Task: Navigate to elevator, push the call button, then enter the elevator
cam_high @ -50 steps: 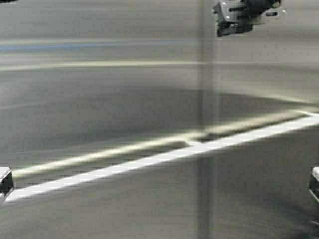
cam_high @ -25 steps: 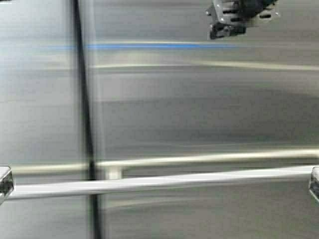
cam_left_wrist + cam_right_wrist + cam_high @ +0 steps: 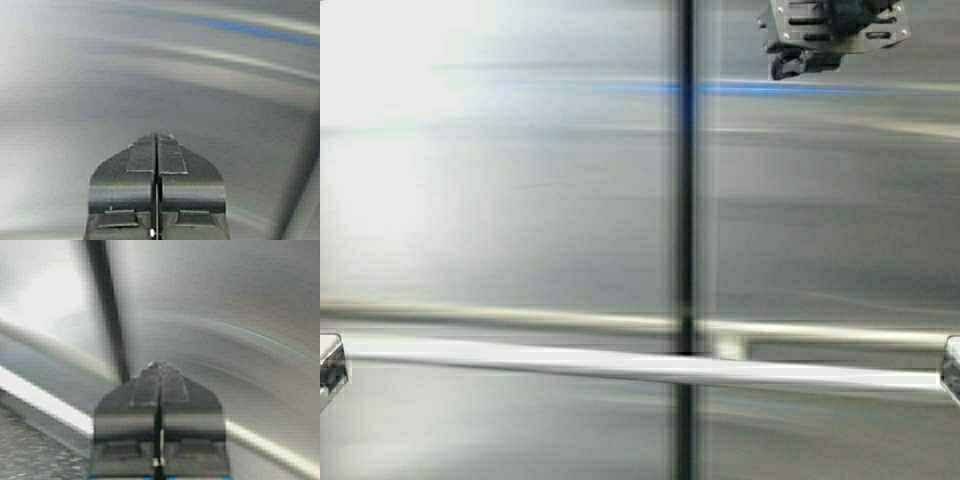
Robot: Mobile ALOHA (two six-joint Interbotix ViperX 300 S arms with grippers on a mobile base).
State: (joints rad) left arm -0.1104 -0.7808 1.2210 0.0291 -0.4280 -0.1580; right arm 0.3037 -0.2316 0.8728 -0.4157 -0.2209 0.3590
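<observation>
The elevator's brushed steel panels (image 3: 520, 200) fill the high view, split by a dark vertical seam (image 3: 685, 180). A bright horizontal handrail (image 3: 620, 364) runs across the lower part. My right gripper (image 3: 788, 66) is raised at the top right, close to the steel wall. In the right wrist view it (image 3: 159, 365) is shut on nothing, with the seam (image 3: 107, 315) and the handrail (image 3: 45, 400) beyond it. My left gripper (image 3: 156, 135) is shut and empty, facing bare steel panel (image 3: 75, 100). The call button is out of view.
Dark speckled floor (image 3: 30, 455) shows under the handrail in the right wrist view. A thin blue streak (image 3: 790, 89) crosses the panel near the raised gripper. The steel wall stands close ahead across the whole width.
The robot has moved: the slanted handrail has levelled out and the dark seam has shifted across the high view, to the right over the last half second. Both grippers stay shut.
</observation>
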